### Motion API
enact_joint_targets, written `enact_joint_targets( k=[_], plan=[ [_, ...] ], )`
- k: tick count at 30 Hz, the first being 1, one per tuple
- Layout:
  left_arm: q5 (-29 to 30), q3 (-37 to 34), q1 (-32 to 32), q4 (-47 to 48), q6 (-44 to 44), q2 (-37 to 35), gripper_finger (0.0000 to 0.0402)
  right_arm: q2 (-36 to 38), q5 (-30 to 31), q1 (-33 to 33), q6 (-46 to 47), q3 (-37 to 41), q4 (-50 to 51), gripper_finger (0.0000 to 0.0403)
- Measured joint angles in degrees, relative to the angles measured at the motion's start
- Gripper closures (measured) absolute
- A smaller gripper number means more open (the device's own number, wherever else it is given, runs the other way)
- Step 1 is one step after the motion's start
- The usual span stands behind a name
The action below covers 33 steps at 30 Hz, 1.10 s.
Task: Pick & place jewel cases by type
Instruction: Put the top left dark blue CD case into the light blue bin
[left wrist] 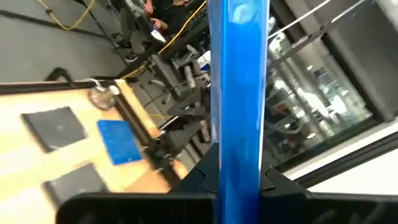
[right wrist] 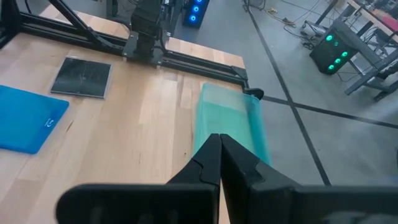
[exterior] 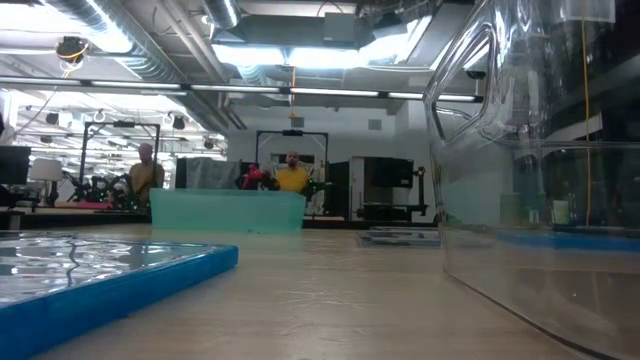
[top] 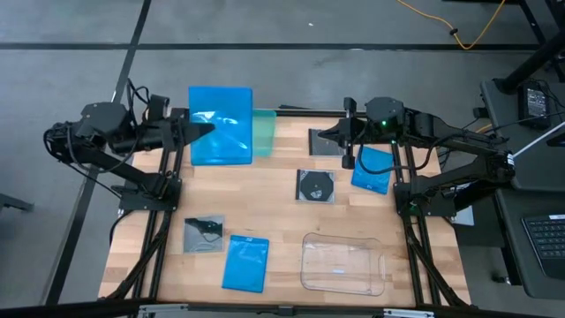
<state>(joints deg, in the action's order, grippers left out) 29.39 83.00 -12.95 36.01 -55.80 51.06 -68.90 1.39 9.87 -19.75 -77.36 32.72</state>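
Seen from overhead, the left end effector point(top: 187, 132) clamps the edge of a bright blue rectangular jewel case point(top: 221, 124), holding it flat in the upper left of the frame, over the far edge of the wooden tabletop point(top: 274, 221) and partly covering the teal translucent tray point(top: 263, 130). In the left wrist view the held case shows edge-on as a blue vertical band pinched between the dark fingers point(left wrist: 205, 180).

The right end effector point(top: 328, 135) hangs in the upper centre of the overhead frame, fingers pressed together on nothing, its tip just beside a dark square case point(top: 323, 142) lying at the far edge. A second blue case point(top: 372, 170) lies just right of it, under the right arm. A dark square case showing its disc point(top: 315, 186) sits at mid-frame.

In the lower part of the frame, another dark square case point(top: 203, 234) lies at left, a third blue case point(top: 245, 262) just right of and below it, and the larger clear plastic tray point(top: 342, 262) at lower right.

The low view shows people in the room beyond the tabletop.
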Motion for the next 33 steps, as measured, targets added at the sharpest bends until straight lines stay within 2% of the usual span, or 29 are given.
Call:
enact_joint_targets(
  k=[9,15,18,25,29,33],
  plan=[
    [-0.1,0.0,0.0,18.4,1.5,-1.9,0.0395,0.0,-0.2,0.0,-0.1,0.0,-0.7,0.0395],
    [-1.0,0.0,0.0,28.1,5.8,-1.8,0.0395,-1.4,-7.9,2.1,3.5,-3.1,-1.3,0.038],
    [-1.5,-0.7,0.0,29.6,8.0,-1.6,0.0395,-5.0,-14.8,5.9,7.1,-8.9,2.7,0.0353],
    [-5.9,-3.8,0.0,29.9,11.6,-1.3,0.0395,-18.1,-35.1,13.8,7.4,-26.3,12.4,0.0281],
    [-7.7,-6.6,0.0,29.1,11.9,-1.3,0.0395,-26.4,-41.6,15.9,7.2,-36.4,17.4,0.026],
    [-9.3,-8.8,0.0,27.2,12.5,-0.8,0.0395,-34.1,-46.2,16.3,6.6,-44.5,21.0,0.0256]
  ],
)
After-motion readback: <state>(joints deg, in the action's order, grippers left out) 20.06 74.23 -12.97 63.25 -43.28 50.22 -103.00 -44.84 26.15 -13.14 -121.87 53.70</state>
